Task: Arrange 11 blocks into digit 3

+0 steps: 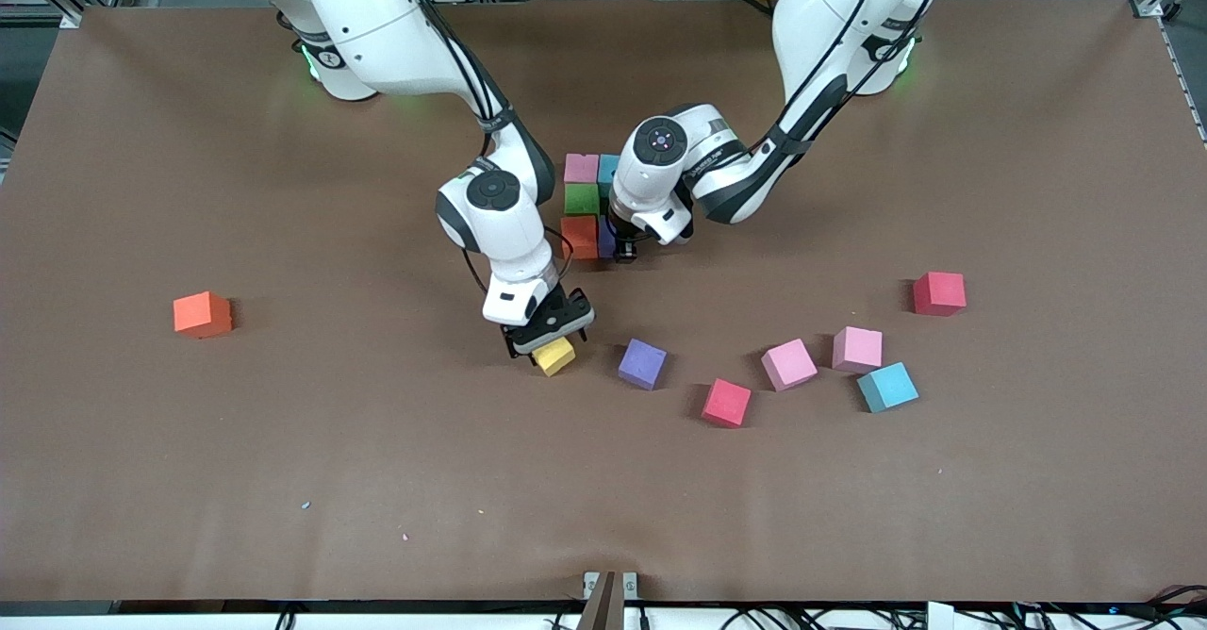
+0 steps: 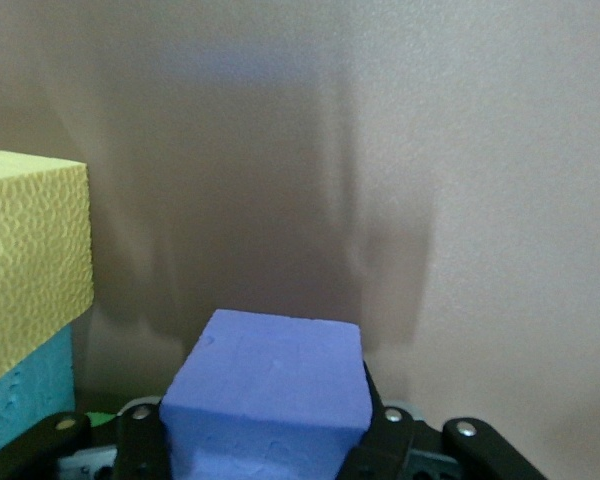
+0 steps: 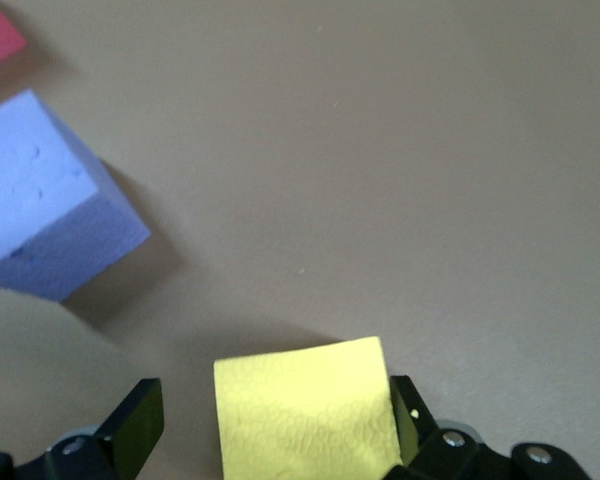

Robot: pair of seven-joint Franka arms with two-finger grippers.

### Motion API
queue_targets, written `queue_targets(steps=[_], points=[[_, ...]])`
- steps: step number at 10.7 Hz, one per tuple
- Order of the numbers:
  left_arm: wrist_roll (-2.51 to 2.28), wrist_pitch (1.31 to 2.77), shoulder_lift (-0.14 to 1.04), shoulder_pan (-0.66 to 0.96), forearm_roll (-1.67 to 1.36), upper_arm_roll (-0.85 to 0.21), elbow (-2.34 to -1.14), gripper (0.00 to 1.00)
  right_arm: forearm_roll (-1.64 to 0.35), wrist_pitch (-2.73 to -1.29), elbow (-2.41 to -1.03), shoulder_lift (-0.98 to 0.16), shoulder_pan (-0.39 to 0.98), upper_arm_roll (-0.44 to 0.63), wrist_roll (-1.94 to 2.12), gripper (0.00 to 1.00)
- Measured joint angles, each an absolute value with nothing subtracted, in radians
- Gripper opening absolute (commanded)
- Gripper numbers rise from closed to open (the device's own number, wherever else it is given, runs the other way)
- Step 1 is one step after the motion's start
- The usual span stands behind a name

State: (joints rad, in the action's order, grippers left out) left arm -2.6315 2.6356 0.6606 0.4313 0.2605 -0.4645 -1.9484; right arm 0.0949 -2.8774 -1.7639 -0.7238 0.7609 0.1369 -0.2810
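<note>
While my left fingers (image 2: 265, 445) clench a purple block (image 2: 270, 390) beside the stacked blocks (image 1: 582, 198) at frame centre, my right fingers (image 3: 270, 430) stand released around a yellow block (image 3: 305, 405) on the worktop (image 1: 283, 479).

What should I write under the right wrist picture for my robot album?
Right gripper open around a yellow block on the table, a purple block nearby.

A cluster (image 1: 582, 198) of blocks sits at frame centre. Lower in the frame, a loose row (image 1: 789, 364) spreads toward the left arm's end. A lone block (image 1: 202, 314) lies well apart toward the right arm's end.
</note>
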Motion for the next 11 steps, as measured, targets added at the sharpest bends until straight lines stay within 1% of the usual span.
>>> queue_targets(steps=[1, 2, 3, 4, 8, 11], points=[[-2.632, 2.636, 0.661, 0.433, 0.261, -0.464, -1.948, 0.32, 0.095, -2.878, -1.764, -0.729, 0.761, 0.137, -0.277, 1.00], [-2.632, 2.637, 0.661, 0.435, 0.261, -0.464, -1.947, 0.99, 0.095, -2.878, -1.764, -0.731, 0.758, 0.138, -0.273, 0.70], [-2.632, 2.637, 0.661, 0.435, 0.261, -0.464, -1.947, 1.00, 0.095, -2.878, -1.764, -0.733, 0.752, 0.140, -0.267, 0.31], [-2.632, 2.637, 0.661, 0.435, 0.261, -0.461, -1.946, 1.00, 0.095, -2.878, -1.764, -0.733, 0.744, 0.141, -0.255, 0.01], [-2.632, 2.620, 0.650, 0.434, 0.266, -0.451, -1.930, 1.00, 0.095, -2.881, -1.762, -0.733, 0.716, 0.143, -0.228, 0.00], [-2.632, 2.547, 0.595, 0.433, 0.267, -0.466, -1.923, 1.00, 0.092, -2.854, -1.752, -0.719, 0.710, 0.143, -0.245, 0.00]])
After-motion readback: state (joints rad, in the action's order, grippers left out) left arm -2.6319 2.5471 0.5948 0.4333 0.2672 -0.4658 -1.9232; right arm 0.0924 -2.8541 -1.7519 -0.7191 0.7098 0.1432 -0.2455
